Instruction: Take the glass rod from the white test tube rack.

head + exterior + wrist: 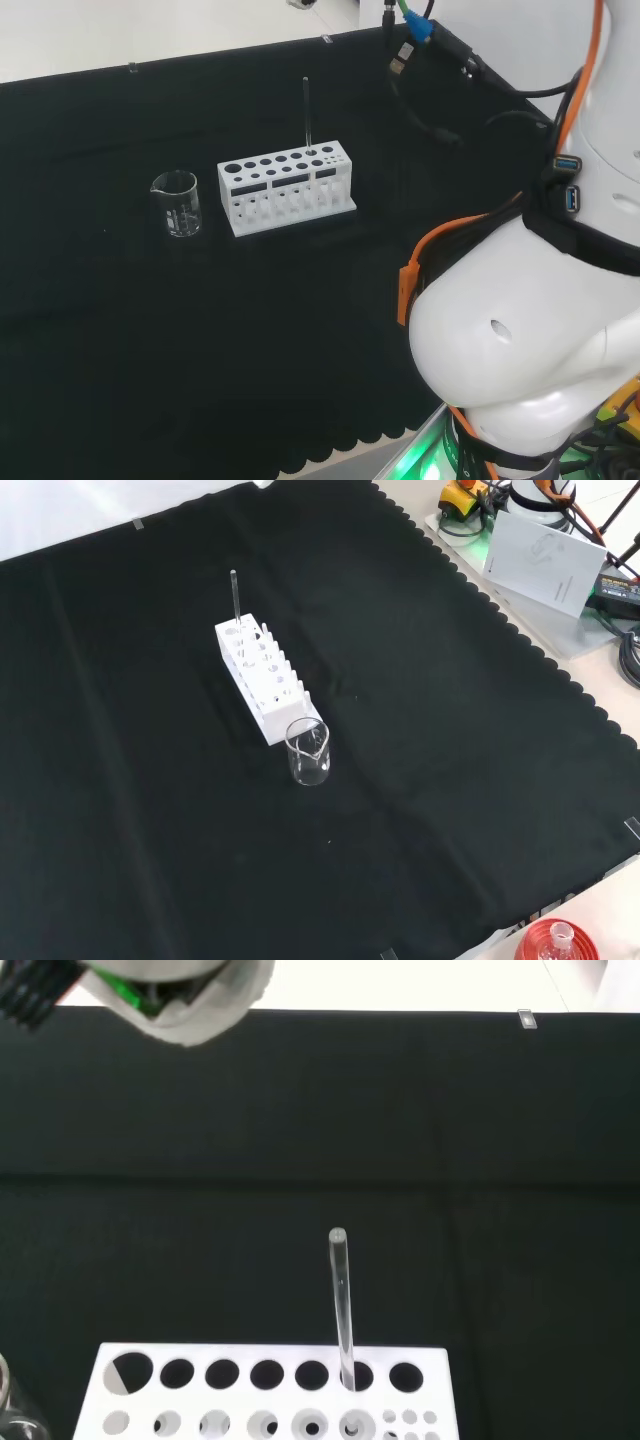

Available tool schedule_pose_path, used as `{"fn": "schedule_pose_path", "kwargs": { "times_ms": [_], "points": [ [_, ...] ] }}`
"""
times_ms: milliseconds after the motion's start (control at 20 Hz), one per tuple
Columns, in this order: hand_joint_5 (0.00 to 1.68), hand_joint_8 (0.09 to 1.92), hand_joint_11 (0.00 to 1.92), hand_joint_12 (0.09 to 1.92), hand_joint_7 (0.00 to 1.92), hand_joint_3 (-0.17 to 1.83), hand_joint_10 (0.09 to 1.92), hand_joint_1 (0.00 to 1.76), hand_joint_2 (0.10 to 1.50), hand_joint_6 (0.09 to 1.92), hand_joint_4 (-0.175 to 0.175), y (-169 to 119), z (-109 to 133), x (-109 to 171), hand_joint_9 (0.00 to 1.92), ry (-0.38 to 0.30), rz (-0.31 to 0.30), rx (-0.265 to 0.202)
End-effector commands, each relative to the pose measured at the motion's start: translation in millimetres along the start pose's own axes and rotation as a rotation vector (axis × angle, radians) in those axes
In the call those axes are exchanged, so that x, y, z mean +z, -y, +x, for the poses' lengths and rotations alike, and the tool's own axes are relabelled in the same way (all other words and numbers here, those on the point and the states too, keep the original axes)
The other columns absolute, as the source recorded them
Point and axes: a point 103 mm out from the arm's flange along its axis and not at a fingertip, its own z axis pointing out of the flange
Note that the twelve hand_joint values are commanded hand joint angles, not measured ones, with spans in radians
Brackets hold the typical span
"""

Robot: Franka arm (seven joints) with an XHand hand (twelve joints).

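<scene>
From the head view I see the glass rod standing upright in a back-row hole near the right end of the white test tube rack, with a clear beaker just left of the rack. My front view puts that beaker at the rack's near end and shows a red ribbed stand at the cloth's bottom edge. At the wrist view's edge a blurred white part of the hand shows; I cannot tell how its fingers are set
</scene>
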Motion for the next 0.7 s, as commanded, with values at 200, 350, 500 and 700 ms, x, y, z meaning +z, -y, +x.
{"fn": "schedule_pose_path", "kwargs": {
  "times_ms": [200,350,500,700],
  "points": [
    [0.74,0.75,0.86,1.19,0.92,0.70,0.65,0.94,0.58,0.91,-0.175,-25,-6,10,1.01,-0.014,0.024,-0.049],
    [0.74,0.75,0.86,1.19,0.92,0.70,0.64,0.93,0.57,0.90,-0.175,-28,-7,19,1.01,-0.023,0.041,-0.059],
    [0.74,0.75,0.86,1.19,0.92,0.70,0.64,0.93,0.57,0.91,-0.175,-28,-8,28,1.01,-0.018,0.057,-0.064],
    [0.74,0.75,0.86,1.19,0.92,0.71,0.64,0.92,0.57,0.91,-0.175,-29,-10,41,1.01,-0.011,0.078,-0.066]
  ]
}}
